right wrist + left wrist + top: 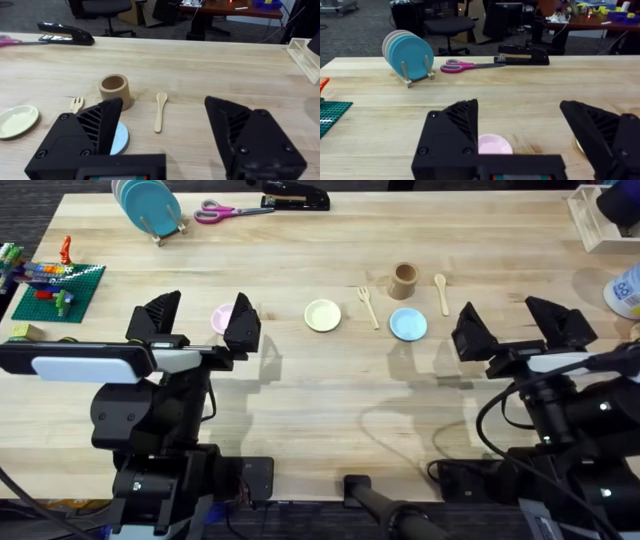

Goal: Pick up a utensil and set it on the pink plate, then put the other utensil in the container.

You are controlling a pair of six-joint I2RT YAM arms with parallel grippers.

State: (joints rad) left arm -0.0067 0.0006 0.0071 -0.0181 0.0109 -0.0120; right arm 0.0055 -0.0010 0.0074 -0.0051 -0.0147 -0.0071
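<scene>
Wooden fork [369,307] lies flat near table centre, long axis roughly 12-to-6 with a slight lean, tines at the far end, handle toward the arms; it sits between the pale yellow plate [322,315] at its 9 o'clock and the light blue plate [408,324] at its 3 to 4 o'clock, apart from both. Tan cup [403,279] stands upright at the fork's 1 o'clock, mouth up. Wooden spoon [441,292] lies at the cup's 3 o'clock, long axis near 12-to-6, bowl at the far end, bare wood all round it. Pink plate [222,319] is at 9 o'clock of the yellow plate, partly hidden behind the left gripper [197,322], whose jaws are spread wide, nothing held. Right gripper [512,326] hovers at 4 o'clock of the blue plate, jaws also spread wide, empty. Open tabletop [330,395] between the plate row and the arm bases. Scissors [228,212], stapler [295,197] and plate rack [150,205] sit along the far edge.
</scene>
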